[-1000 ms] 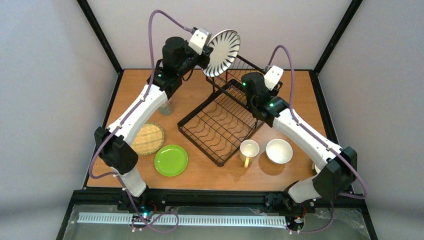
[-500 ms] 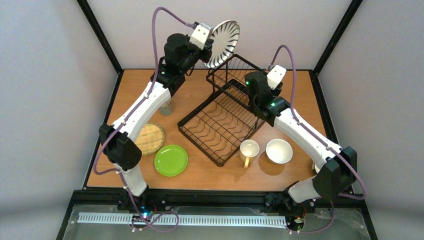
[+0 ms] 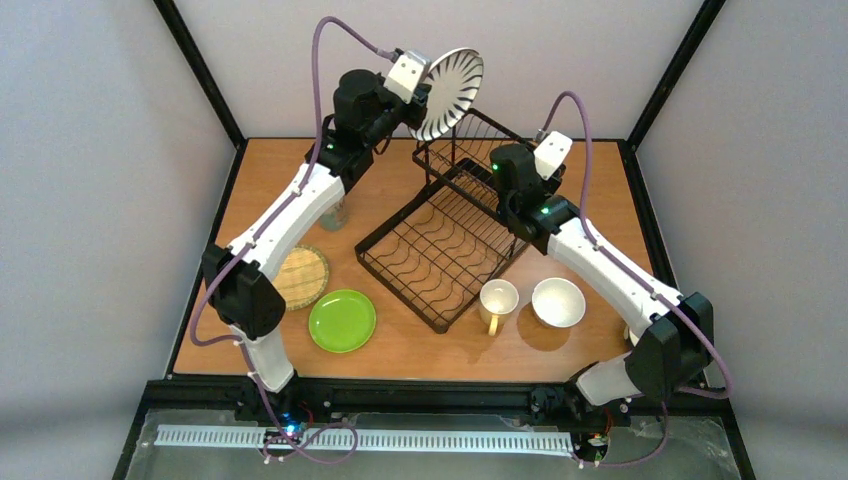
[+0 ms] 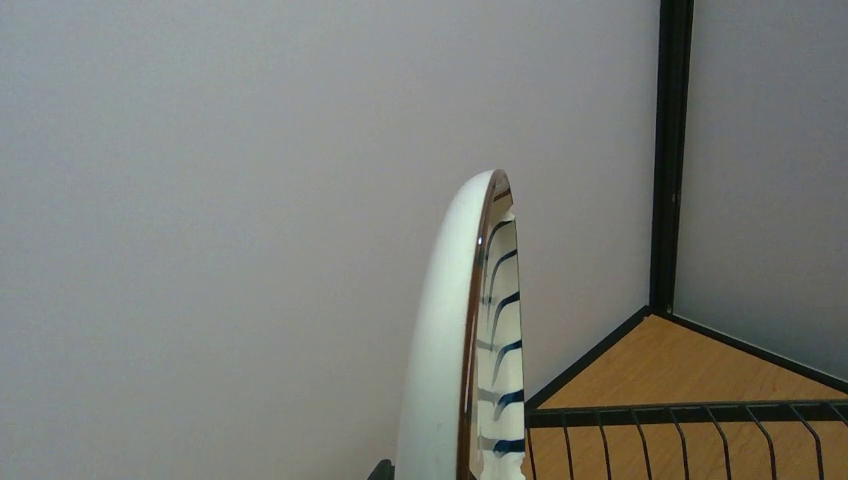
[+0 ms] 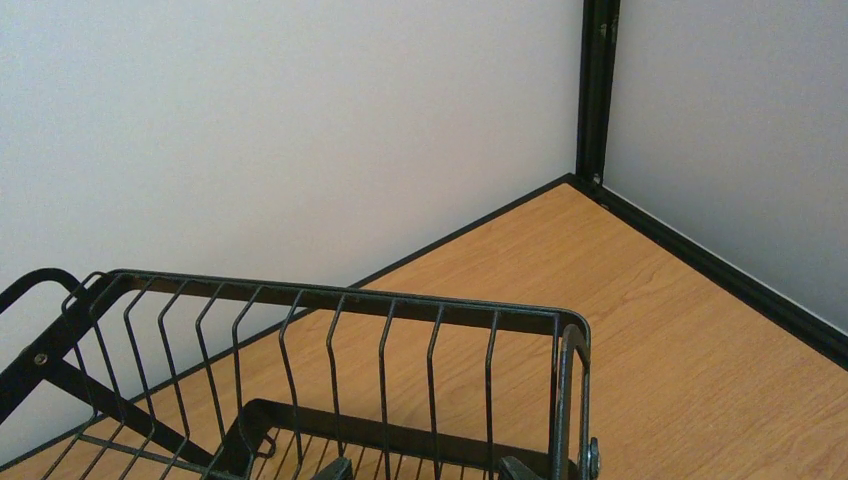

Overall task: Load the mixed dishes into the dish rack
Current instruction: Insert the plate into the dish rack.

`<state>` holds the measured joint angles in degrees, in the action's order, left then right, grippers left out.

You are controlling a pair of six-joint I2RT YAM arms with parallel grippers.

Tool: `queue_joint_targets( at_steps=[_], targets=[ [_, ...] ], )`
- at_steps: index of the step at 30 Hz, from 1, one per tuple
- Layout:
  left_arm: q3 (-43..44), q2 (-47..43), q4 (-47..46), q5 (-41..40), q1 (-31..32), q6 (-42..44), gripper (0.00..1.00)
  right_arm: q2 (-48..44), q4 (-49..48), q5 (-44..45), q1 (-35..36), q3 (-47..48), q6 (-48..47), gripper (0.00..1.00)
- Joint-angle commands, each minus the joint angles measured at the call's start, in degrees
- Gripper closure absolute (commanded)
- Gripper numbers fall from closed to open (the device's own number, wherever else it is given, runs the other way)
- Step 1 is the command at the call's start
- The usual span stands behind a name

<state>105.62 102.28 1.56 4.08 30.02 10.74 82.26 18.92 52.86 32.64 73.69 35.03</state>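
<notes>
Overhead, the left gripper (image 3: 424, 97) is clamped on the rim of the black-and-white striped plate (image 3: 450, 90), holding it upright on edge in the air above the far left corner of the dish rack (image 3: 440, 250). The right gripper (image 5: 425, 468) sits low at the rack's taller basket section, jaws apart; whether they touch the wire cannot be told. The rack itself holds no dishes. The lime-green plate (image 3: 342, 320) and woven bamboo plate (image 3: 298, 276) lie left of the rack. A pale mug (image 3: 497, 300) and a white bowl (image 3: 558, 302) stand just off its near right side.
</notes>
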Motion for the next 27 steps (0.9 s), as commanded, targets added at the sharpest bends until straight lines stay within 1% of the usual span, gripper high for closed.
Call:
queue_joint_targets(
  at_steps=[1,8,14,22,27],
  targets=[
    [0.8,-1.6,-7.6,0.9,0.6,1.1,1.00,-0.1,0.0,0.4,-0.6,-2.0,1.5,0.15],
    [-2.0,-1.2,-8.8,-0.7,1.3,1.4,1.00,0.0,-0.5,0.3,-0.6,-2.9,1.6,0.15],
    [-2.0,0.4,-9.9,-3.9,2.5,1.5,1.00,-0.1,-0.9,0.2,-0.6,-3.2,1.5,0.15],
    [-1.9,2.3,-13.4,-14.7,5.6,1.8,1.00,-0.4,-1.6,0.1,-0.6,-4.2,0.9,0.15],
    [-1.8,2.5,-15.6,-16.6,6.3,1.6,1.00,-0.4,-2.0,0.0,-0.7,-4.3,0.5,0.15]
  ],
)
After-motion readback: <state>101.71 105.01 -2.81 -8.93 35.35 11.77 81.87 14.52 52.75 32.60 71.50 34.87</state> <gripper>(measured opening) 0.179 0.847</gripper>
